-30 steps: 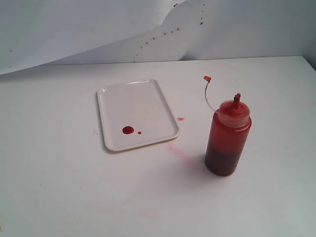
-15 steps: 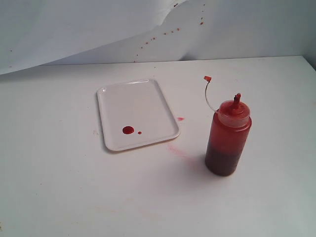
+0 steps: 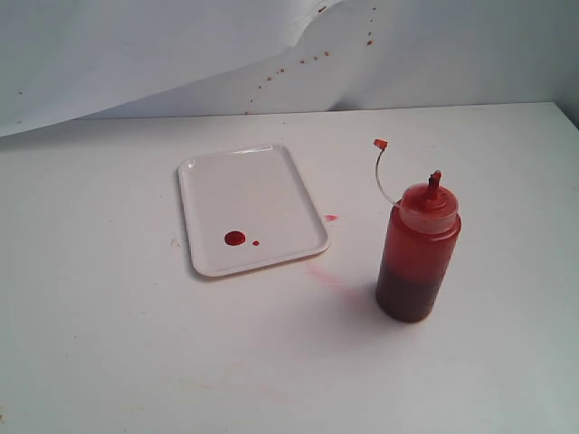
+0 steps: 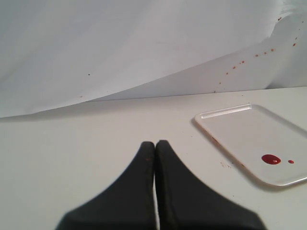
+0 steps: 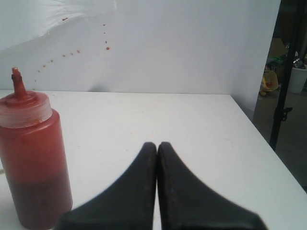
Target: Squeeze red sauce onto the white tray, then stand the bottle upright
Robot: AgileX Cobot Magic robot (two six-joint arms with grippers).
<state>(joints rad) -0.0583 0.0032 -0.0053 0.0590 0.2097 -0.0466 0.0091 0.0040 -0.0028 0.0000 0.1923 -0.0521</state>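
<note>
The bottle (image 3: 417,253) stands upright on the table, right of the white tray (image 3: 244,185); its tethered cap (image 3: 381,143) hangs off the nozzle. Two round blobs of red sauce (image 3: 235,239) lie on the tray near its front edge. The right wrist view shows the bottle (image 5: 31,153) close by, beside my right gripper (image 5: 157,144), which is shut and holds nothing. My left gripper (image 4: 155,143) is shut and empty too. Neither gripper appears in the exterior view.
Faint pinkish smears (image 3: 321,274) mark the table between tray and bottle. Red specks (image 3: 298,63) dot the white backdrop sheet behind. The table's right edge (image 5: 268,153) drops off past the bottle.
</note>
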